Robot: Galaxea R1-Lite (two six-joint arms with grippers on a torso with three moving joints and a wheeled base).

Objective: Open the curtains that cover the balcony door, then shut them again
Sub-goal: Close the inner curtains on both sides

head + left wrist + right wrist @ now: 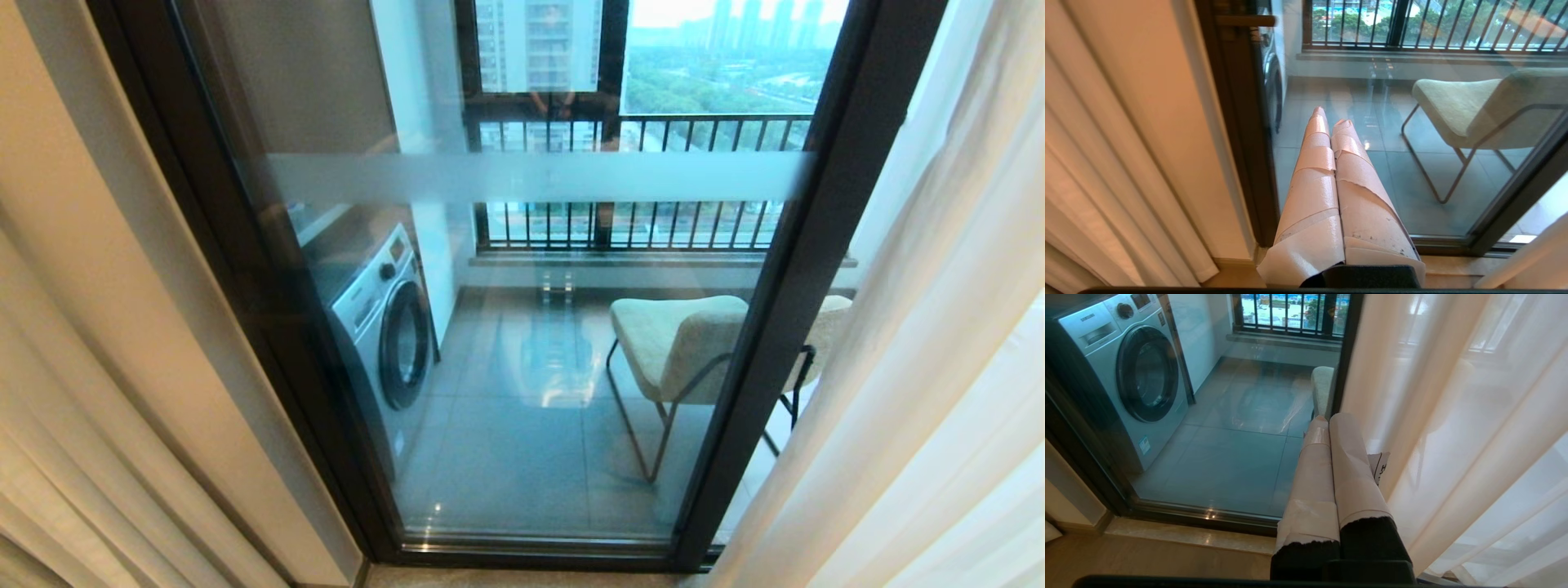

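Observation:
The balcony door [531, 327], glass in a dark frame with a frosted band across it, fills the head view uncovered. A beige curtain [90, 392] hangs gathered at its left, a thin white sheer curtain [931, 392] at its right. Neither arm shows in the head view. My left gripper [1331, 116], fingers wrapped in pale tape, is shut on nothing and points at the glass beside the beige curtain [1106, 163]. My right gripper [1331, 418], taped the same way, is shut and empty, close beside the sheer curtain [1474, 437] without holding it.
Behind the glass stand a washing machine [384, 318] on the left and a cream chair [678, 343] on thin metal legs. A window with black railing bars [637, 180] lies beyond. A stone threshold [1180, 535] runs along the door's foot.

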